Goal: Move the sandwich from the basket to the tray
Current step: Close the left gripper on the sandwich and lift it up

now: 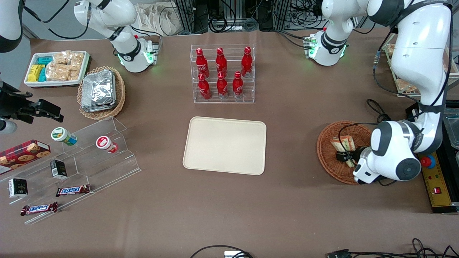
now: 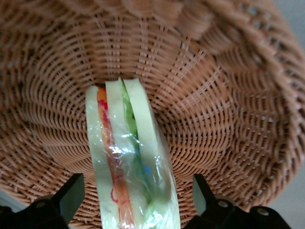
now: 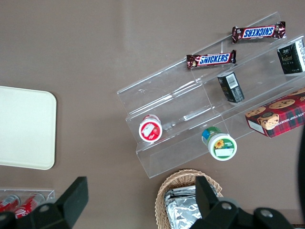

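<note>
**Approach to sandwich in basket: end effector open, not yet closed**

Brown tabletop (image 1: 287, 200) is noted as the work surface, with cabling along its upper edge. The basket (image 1: 328, 150) is seen toward the working arm's end of the tabletop, well apart from the tray (image 1: 225, 145), which lies bare at the middle.

The end effector (image 1: 346, 157) is positioned low inside the basket. In the wrist view its fingers (image 2: 71, 193) are spread wide, one on each side of the sandwich (image 2: 128, 162), with clear gaps to both bread faces; nothing is held. The sandwich's long axis runs straight out from between the fingers, filling edge upward. Nothing else lies beside it in the basket.

It is judged that closing and a lift clear of the raised wicker rim are required. Open tabletop lies between basket and tray.
</note>
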Tool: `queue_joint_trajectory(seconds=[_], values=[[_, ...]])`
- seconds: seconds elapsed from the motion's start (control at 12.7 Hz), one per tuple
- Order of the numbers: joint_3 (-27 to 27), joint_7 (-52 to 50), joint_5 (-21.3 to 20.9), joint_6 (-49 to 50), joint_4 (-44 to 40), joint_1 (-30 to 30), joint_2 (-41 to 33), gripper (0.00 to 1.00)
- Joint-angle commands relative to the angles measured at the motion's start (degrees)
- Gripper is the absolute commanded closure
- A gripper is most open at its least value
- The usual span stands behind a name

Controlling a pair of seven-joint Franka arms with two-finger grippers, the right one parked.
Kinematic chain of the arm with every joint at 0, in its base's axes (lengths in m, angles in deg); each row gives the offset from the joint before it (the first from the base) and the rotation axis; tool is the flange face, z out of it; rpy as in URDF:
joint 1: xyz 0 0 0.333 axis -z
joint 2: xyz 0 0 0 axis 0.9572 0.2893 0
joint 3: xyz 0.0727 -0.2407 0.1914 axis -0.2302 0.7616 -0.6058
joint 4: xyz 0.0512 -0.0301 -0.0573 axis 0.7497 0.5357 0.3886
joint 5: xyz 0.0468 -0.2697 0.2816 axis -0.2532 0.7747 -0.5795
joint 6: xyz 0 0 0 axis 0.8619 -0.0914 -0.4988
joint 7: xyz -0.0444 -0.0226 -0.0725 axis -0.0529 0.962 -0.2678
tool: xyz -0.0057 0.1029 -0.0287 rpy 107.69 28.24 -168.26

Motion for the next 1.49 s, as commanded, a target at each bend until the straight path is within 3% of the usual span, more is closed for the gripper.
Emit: queue_joint_trajectory(seconds=[0.0,0.08,0.24,0.31,0.55,1.18,1.42], values=[[0.3,-1.1,-0.7,-1.8,2.4,-0.3,-0.6,0.00],[0.3,-1.1,-0.7,-1.9,2.4,-0.3,-0.7,0.11],[0.3,-1.1,-0.7,-1.8,2.4,-0.3,-0.7,0.52],[0.3,-1.0,-0.7,-1.8,2.3,-0.3,-0.7,0.68],[0.2,-0.8,0.1,-1.0,2.0,-0.3,-2.2,0.93],[1.4,11.2,3.3,6.9,1.4,0.7,-19.6,1.00],[7.4,13.4,3.5,8.3,-1.4,0.8,-20.7,1.00]])
